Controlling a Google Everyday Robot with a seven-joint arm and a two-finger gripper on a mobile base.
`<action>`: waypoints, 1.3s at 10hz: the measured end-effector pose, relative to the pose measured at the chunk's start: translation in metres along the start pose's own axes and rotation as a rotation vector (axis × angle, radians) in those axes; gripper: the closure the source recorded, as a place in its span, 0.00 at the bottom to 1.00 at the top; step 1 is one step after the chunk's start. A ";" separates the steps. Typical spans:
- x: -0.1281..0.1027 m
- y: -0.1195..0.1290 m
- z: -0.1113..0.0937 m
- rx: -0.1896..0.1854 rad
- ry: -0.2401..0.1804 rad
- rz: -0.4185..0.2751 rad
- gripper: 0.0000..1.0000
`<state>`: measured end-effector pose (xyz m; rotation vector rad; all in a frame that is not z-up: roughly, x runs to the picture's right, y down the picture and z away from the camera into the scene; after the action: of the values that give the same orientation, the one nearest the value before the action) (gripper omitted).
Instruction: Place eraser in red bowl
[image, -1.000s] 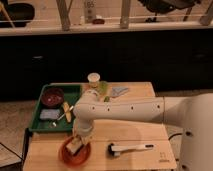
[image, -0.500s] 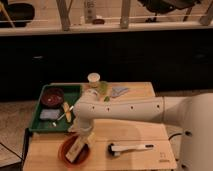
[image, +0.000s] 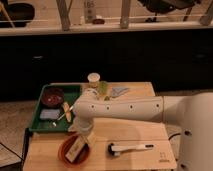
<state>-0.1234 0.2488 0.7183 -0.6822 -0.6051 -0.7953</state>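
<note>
The red bowl (image: 64, 148) sits at the front left of the wooden table (image: 130, 130). The eraser (image: 76, 150), a small tan block, lies tilted inside the bowl. My gripper (image: 85, 137) hangs at the end of the white arm (image: 120, 109), just above the bowl's back right rim and close to the eraser's upper end. I cannot tell whether it touches the eraser.
A green tray (image: 38, 123) at the left holds a maroon bowl (image: 52, 96), a yellowish stick (image: 66, 111) and a pale flat item (image: 49, 114). A black-and-white handled tool (image: 131, 147) lies right of the red bowl. A cup (image: 93, 78) and a blue-grey packet (image: 119, 91) stand at the back.
The eraser has shifted slightly toward the front within the red bowl and now lies tilted. The gripper stays just above the bowl's back rim.
</note>
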 end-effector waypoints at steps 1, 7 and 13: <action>0.001 0.000 0.000 -0.004 -0.002 -0.001 0.20; 0.005 -0.002 -0.004 0.013 -0.016 -0.021 0.20; 0.005 -0.002 -0.005 0.020 -0.020 -0.027 0.20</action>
<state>-0.1209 0.2416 0.7196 -0.6658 -0.6409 -0.8072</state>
